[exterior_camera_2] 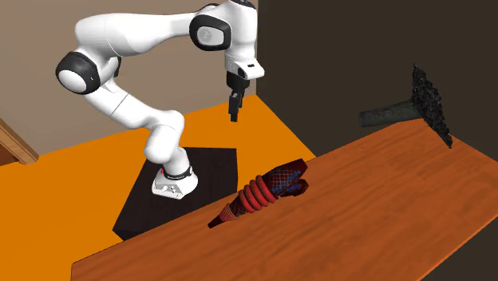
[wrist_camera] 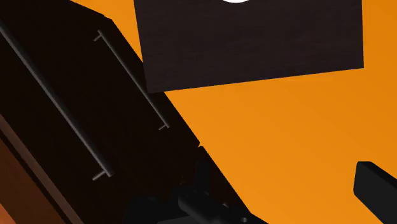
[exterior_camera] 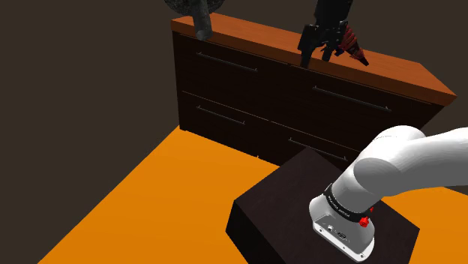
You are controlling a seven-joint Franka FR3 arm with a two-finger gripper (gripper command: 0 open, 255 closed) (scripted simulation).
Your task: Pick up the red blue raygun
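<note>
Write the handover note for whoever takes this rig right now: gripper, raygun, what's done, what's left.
Gripper: jaws open and empty. It hangs in the air over the orange floor, off the front edge of the dresser.
Raygun: red-ribbed with blue, lying on its side on the dresser top near that front edge, untouched. A dark grey tool-like object is at the far end of the top, well apart from it.
Done: nothing grasped.
Left: bring the gripper over the raygun, lower it, close the jaws on the raygun, then lift.
</note>
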